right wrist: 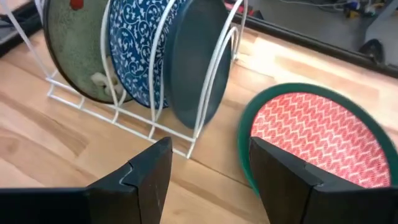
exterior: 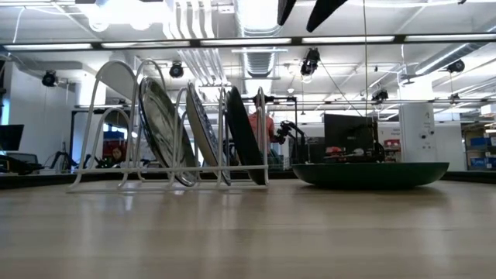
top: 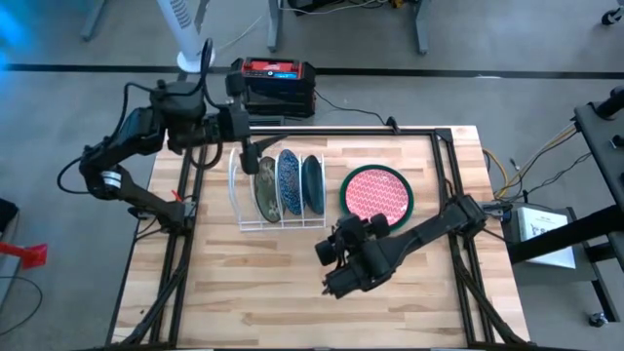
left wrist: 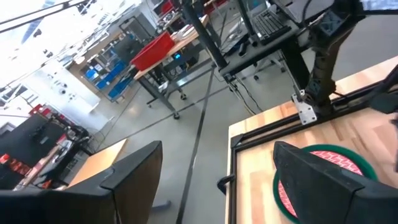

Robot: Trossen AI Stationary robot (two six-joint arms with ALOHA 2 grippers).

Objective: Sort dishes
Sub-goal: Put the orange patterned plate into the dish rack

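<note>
Only glossy round plates (right wrist: 143, 56), wire rack (top: 283, 222).

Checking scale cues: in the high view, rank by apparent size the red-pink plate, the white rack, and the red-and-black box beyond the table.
1. white rack
2. red-pink plate, nearly as large, lying flat
3. red-and-black box, though it sits lower than the tabletop, so it may look smaller than it is

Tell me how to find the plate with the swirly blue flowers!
Look at the white wire rack on the wooden table. Three plates stand in it, and the blue swirly plate is the middle one, between a greyish-green plate and a plain dark plate.
</note>
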